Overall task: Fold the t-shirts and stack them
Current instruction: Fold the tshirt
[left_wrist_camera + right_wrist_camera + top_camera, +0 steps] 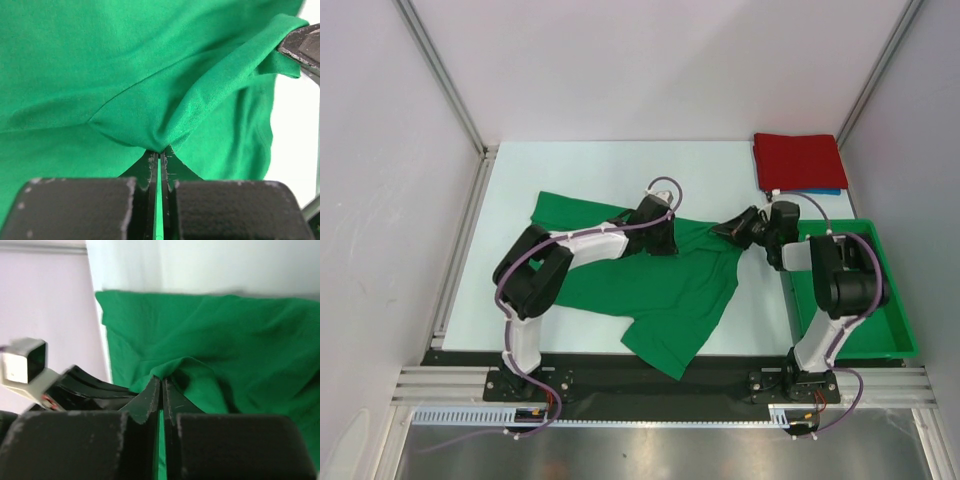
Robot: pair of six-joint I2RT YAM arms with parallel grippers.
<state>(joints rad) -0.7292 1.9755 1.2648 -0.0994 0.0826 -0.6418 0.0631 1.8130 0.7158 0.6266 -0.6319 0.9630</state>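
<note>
A bright green t-shirt [650, 295] lies crumpled and partly spread on the white table [580, 170] in front of both arms. My left gripper [668, 243] is shut on a pinched ridge of it near the shirt's upper middle; in the left wrist view the green t-shirt [125, 75] rises into the closed tips of the left gripper [159, 151]. My right gripper [718, 231] is shut on the shirt's right edge, and the right wrist view has the green t-shirt [240, 340] bunched at the right gripper [161, 380]. A folded red t-shirt [798, 160] lies at the back right on a blue t-shirt [825, 191], of which only an edge shows.
A rigid green bin [890, 320] stands at the right edge, beside the right arm's base. Pale walls with metal posts enclose the table on three sides. The right gripper's fingers [300, 47] show in the left wrist view's top right corner.
</note>
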